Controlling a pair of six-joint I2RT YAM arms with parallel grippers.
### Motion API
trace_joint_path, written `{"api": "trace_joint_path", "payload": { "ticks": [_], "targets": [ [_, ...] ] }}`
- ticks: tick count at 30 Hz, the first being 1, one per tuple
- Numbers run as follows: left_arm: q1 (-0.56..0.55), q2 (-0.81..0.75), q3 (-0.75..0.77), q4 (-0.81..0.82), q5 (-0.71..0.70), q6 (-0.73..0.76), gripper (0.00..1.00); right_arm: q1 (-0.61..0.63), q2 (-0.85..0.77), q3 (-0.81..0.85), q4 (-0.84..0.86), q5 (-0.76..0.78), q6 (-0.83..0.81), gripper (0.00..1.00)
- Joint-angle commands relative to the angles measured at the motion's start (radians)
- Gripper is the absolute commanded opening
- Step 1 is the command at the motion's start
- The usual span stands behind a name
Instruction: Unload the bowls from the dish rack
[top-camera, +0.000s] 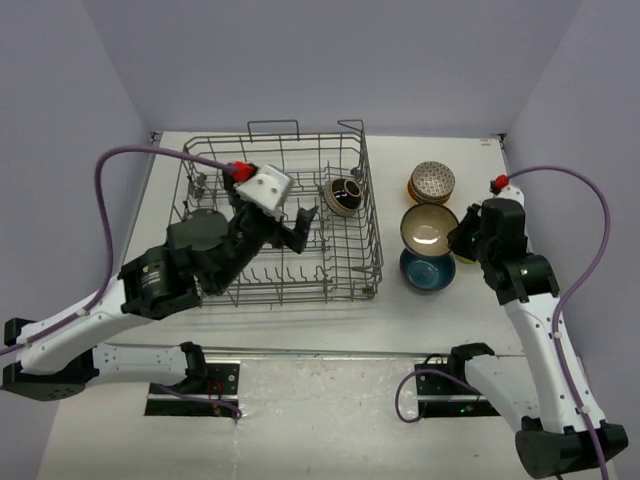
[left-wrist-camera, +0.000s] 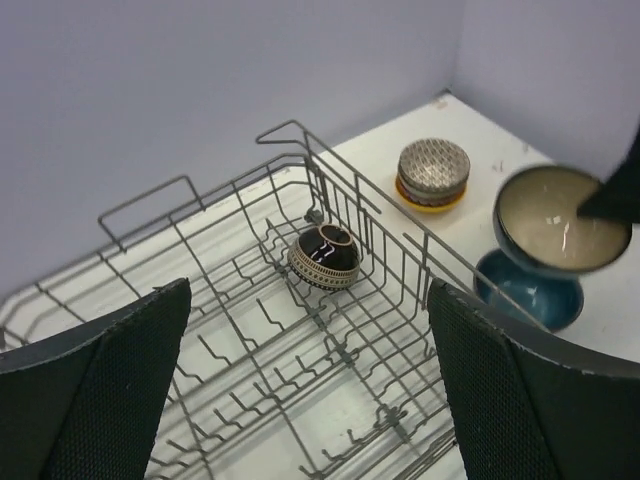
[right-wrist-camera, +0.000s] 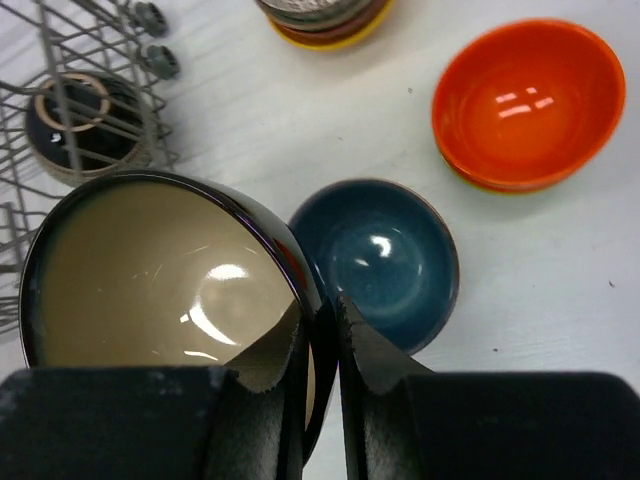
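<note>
- The black round bowl with cream inside (right-wrist-camera: 150, 270) is pinched at its rim by the right fingers (right-wrist-camera: 375, 350), over the dark blue bowl (right-wrist-camera: 385, 260).
- One black pattern-banded bowl (top-camera: 344, 195) is tipped on its side in the grey wire dish rack (top-camera: 372, 225), at its far right corner.
- The left fingers (left-wrist-camera: 110, 390) are spread wide above the rack.
- Patterned bowls (top-camera: 431, 182) are stacked on the white counter (top-camera: 330, 420).

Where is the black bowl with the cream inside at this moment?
The black bowl is right of the rack in the top view, its rim pinched in the right gripper, just over the blue bowl.
</note>
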Motion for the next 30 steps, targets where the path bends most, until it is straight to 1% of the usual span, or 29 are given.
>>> {"api": "trace_joint_path", "payload": {
  "ticks": [1,2,5,10,14,18,21,24,29,30],
  "targets": [
    [0.001,-0.076,-0.117,0.107,-0.259,-0.325,1.00,-0.052,-0.063,-0.076,0.209,0.060,0.106,0.00],
    [0.001,-0.113,-0.169,0.095,-0.268,-0.389,1.00,-0.066,-0.067,-0.120,0.212,0.051,0.120,0.00],
    [0.001,-0.170,-0.249,0.084,-0.276,-0.446,1.00,-0.101,-0.054,-0.202,0.249,0.034,0.139,0.00],
    [0.001,-0.211,-0.296,0.078,-0.241,-0.446,1.00,-0.129,-0.011,-0.312,0.338,0.033,0.178,0.00],
    [0.001,-0.216,-0.300,0.035,-0.242,-0.448,1.00,-0.132,0.018,-0.382,0.416,0.011,0.230,0.00],
    [0.001,-0.223,-0.329,0.029,-0.244,-0.459,1.00,-0.132,0.021,-0.449,0.487,0.004,0.272,0.01],
    [0.001,-0.227,-0.349,0.029,-0.242,-0.465,1.00,-0.132,0.013,-0.486,0.504,0.031,0.286,0.08],
    [0.001,-0.225,-0.358,0.031,-0.244,-0.463,1.00,-0.132,0.018,-0.504,0.516,0.033,0.287,0.09],
    [0.001,-0.211,-0.369,0.044,-0.244,-0.453,1.00,-0.131,0.029,-0.523,0.541,0.004,0.294,0.15],
    [0.001,-0.211,-0.369,0.046,-0.244,-0.451,1.00,-0.131,0.029,-0.523,0.542,-0.002,0.294,0.20]
  ]
}}
